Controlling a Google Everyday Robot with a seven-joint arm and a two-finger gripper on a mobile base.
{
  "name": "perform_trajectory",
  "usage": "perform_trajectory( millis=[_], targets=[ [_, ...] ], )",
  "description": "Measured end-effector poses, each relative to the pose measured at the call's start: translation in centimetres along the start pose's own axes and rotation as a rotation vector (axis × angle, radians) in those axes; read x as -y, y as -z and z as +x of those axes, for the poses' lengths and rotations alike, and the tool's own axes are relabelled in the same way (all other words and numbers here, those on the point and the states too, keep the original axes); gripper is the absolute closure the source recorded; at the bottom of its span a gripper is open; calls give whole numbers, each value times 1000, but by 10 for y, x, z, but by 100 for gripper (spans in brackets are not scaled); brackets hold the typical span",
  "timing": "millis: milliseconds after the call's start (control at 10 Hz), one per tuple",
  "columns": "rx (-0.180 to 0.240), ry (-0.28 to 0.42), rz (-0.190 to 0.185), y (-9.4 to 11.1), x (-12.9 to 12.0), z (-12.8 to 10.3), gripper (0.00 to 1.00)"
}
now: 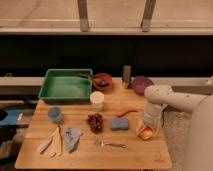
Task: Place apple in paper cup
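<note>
The apple (146, 133), orange-red with a yellowish patch, lies on the wooden table (130, 156) near its right edge. My gripper (147, 130) comes straight down over it from the white arm (170, 97) and sits around the fruit, hiding its upper part. The paper cup (97, 100), short and cream-white, stands upright in the middle of the table just right of the green tray (67, 85), well to the left of the apple and gripper.
A slim carrot (127, 112) and a blue sponge (119, 123) lie between cup and apple. Dark grapes (95, 122), a fork (111, 145), a blue cup (55, 114), wooden utensils (52, 142) and a cloth (72, 137) lie left. A purple bowl (141, 84), red bowl (102, 80) and dark can (127, 74) stand at the back.
</note>
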Motion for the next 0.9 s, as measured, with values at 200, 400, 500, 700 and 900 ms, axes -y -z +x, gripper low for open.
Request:
perform_trajectory(
  millis=[200,400,500,700,900],
  targets=[
    [3,5,4,0,-1,0,96],
    [27,10,4,5,-2,0,100],
    [51,7,5,14,-2,1,100],
    [131,-4,-22,44,3,-4,100],
    [209,-10,-83,71,9,-14,100]
  ],
)
